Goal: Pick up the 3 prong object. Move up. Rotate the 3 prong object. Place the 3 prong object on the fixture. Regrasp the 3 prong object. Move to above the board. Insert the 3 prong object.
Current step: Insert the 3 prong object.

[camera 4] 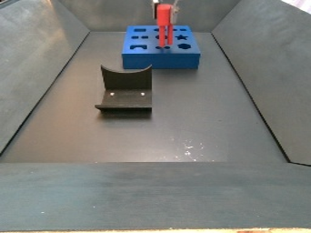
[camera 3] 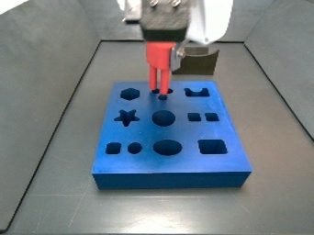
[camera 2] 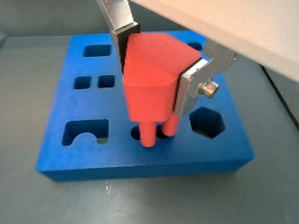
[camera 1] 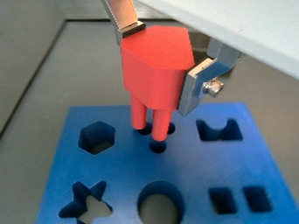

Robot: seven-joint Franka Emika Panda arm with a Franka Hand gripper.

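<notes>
My gripper (camera 1: 163, 59) is shut on the red-orange 3 prong object (camera 1: 158, 74), one silver finger on each side of its block. It hangs upright over the blue board (camera 1: 117, 179) with its prongs (camera 1: 149, 118) pointing down. Both wrist views show the prong tips (camera 2: 149, 133) at the mouths of small round holes near one edge of the board. In a side view the 3 prong object (camera 3: 159, 62) stands over the board's far part (camera 3: 160, 174). The dark fixture (camera 4: 124, 91) sits apart from the board (camera 4: 170, 62) on the floor, with nothing on it.
The board carries several other cut-outs: a hexagon (camera 1: 96, 136), a star (camera 1: 84, 199), an oval (camera 1: 160, 206) and squares (camera 1: 239, 201). Grey walls (camera 4: 49, 64) enclose the floor on both sides. The fixture also shows behind the gripper (camera 3: 196, 62).
</notes>
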